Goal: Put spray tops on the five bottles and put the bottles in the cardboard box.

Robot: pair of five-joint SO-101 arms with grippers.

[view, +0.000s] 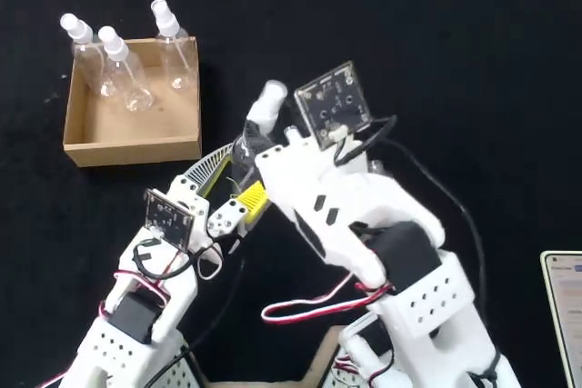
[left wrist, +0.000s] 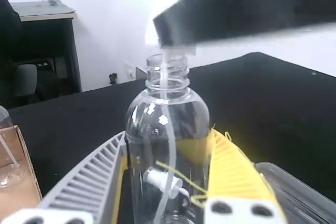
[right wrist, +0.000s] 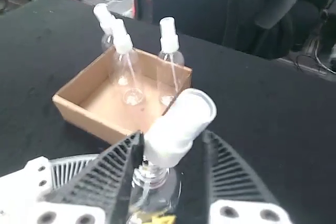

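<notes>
a black table [view: 455,61] seen from above, with two white robot arms rising from the lower edge of the frame. in the upper left of the high view sits an open cardboard box [view: 132,150]. three clear bottles stand upright inside it against its far wall, each already fitted with a white spray top: one at the box's left [view: 86,56], one just beside it [view: 127,74], and one at the right corner [view: 175,47].

near the centre of the frame the left gripper [left wrist: 168,153] is clamped around a fourth bottle [left wrist: 167,114]. it holds the bottle upright, one grey ribbed finger and one yellow ribbed finger pressing on opposite sides of the clear body. the bottle's threaded neck is open and uncovered.

directly above it, the right gripper [right wrist: 172,140] grips a white spray top [right wrist: 181,119] between its two black ribbed fingers. the top is tilted and hangs just over the bottle's neck. its thin tube runs down through the opening into the bottle. this bottle is outside the box, below and to the right of it in the high view.
</notes>
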